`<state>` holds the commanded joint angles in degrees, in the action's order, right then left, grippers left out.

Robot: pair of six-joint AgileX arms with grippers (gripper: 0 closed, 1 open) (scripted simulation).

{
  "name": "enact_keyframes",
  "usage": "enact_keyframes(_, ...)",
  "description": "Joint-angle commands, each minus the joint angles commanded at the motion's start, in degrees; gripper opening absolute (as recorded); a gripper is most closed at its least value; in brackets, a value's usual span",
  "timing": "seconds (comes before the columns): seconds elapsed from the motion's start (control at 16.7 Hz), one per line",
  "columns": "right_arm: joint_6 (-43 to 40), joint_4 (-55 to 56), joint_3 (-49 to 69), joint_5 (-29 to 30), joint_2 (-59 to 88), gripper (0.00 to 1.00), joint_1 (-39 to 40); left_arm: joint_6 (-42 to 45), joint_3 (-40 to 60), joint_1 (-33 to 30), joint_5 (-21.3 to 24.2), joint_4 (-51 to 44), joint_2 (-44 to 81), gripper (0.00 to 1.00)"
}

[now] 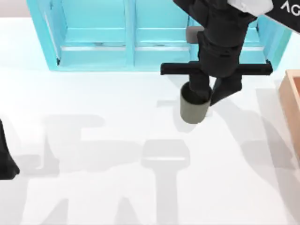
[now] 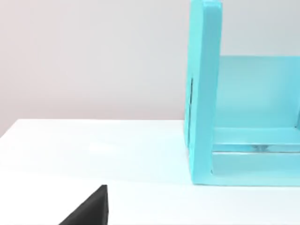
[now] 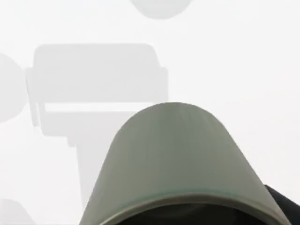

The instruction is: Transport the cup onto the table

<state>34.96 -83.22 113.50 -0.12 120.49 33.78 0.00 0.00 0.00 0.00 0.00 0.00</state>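
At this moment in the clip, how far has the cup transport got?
Done: the small olive-grey cylindrical cup is out of the turquoise shelf unit and in front of it. In hand: the right gripper grips its rim, one finger inside, over the plain white table; the right wrist view shows only white surface beyond it. Left: setting it down and releasing; contact with the table cannot be judged. The left gripper sits at the table's left edge.

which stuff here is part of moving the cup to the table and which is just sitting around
Part of the job:
- cup, held by the right gripper, jaws shut on its rim
- table, the white surface below it

Just there:
- turquoise shelf unit at the back
- tan wooden box at the right edge
- left gripper, parked at the left edge
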Motion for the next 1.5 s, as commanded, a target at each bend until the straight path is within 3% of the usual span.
enact_keyframes(0.3,9.1,-1.5,9.1,0.2,7.1,0.0,9.1,0.0,0.0,0.0,0.0,0.0,0.0,1.0)
enact_keyframes(0.66,9.4,-0.5,8.3,0.1,7.2,0.0,9.1,0.0,0.0,0.0,0.0,0.0,0.0,1.0)
enact_keyframes(1.14,10.1,11.2,-2.5,0.2,8.3,0.0,10.1,0.0,0.0,0.0,0.0,0.0,0.0,1.0)
enact_keyframes(1.44,10.2,12.4,-3.5,0.2,8.3,0.0,10.2,0.0,0.0,0.0,0.0,0.0,0.0,1.0)
enact_keyframes(1.5,10.2,12.4,-3.5,0.2,8.3,0.08,10.2,0.0,0.0,0.0,0.0,0.0,0.0,1.0)
